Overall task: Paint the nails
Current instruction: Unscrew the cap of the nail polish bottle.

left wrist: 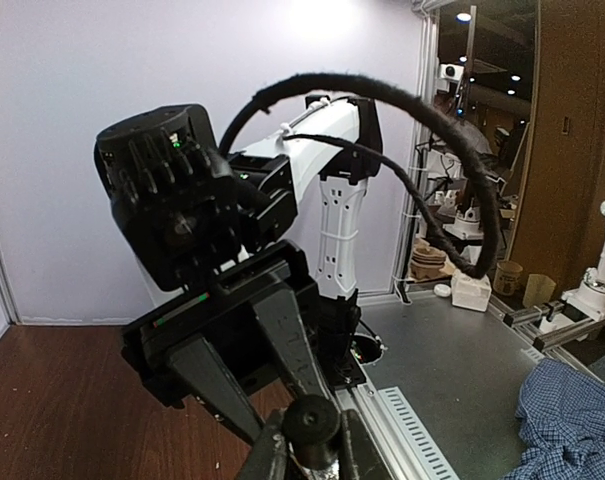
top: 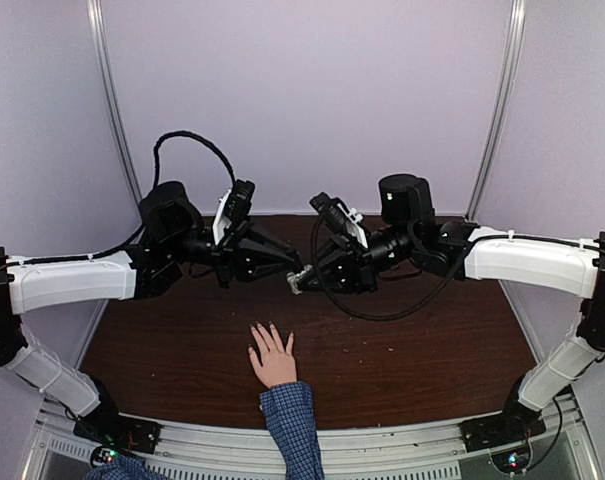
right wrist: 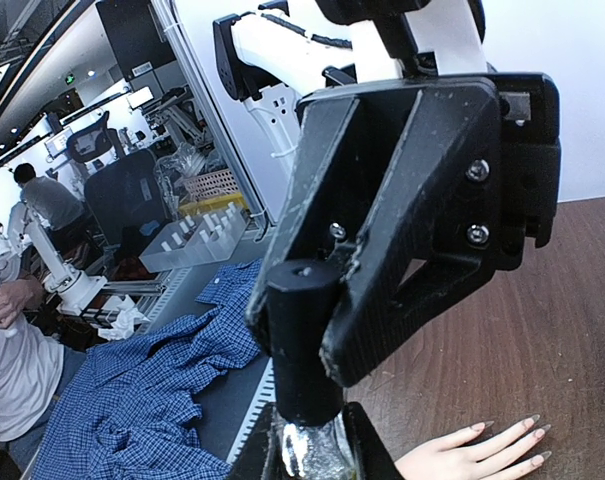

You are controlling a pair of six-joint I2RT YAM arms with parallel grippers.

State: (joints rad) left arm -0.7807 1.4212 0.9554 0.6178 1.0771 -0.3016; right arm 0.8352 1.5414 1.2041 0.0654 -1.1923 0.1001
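**A:** Where are the nails (right wrist: 529,421) sitting?

**B:** They are lying at the tips of a hand (top: 273,362) that is resting flat on the brown table (top: 432,350). The fingers are spreading out and pointing away from the arm bases. A blue checked cuff (top: 290,408) is covering the wrist just behind the hand.

**A:** What is hanging around the hand?

**B:** Beyond the fingertips and higher up, the two claws are meeting tip to tip. The right claw (top: 310,279) is reaching in from the right of the hand and gripping a small bottle (right wrist: 308,452). The left claw (top: 290,270) is reaching in from the left of the hand and closing on the bottle's black cap (right wrist: 297,340).

**A:** Is anything getting in the way?

**B:** From above, the nails are showing in plain view, with bare wood lying between the fingertips and the claws. In the right wrist view, the left claw and the bottle are filling the middle. The hand is peeking out only at the bottom corner there, just beside the bottle. A black cable (top: 382,315) is drooping from the right arm, beyond the hand and to its right, well apart from the fingers.

**A:** And past the table?

**B:** Crumpled blue checked cloth (right wrist: 132,400) is lying beyond the table's rail, on the wrist side of the hand.
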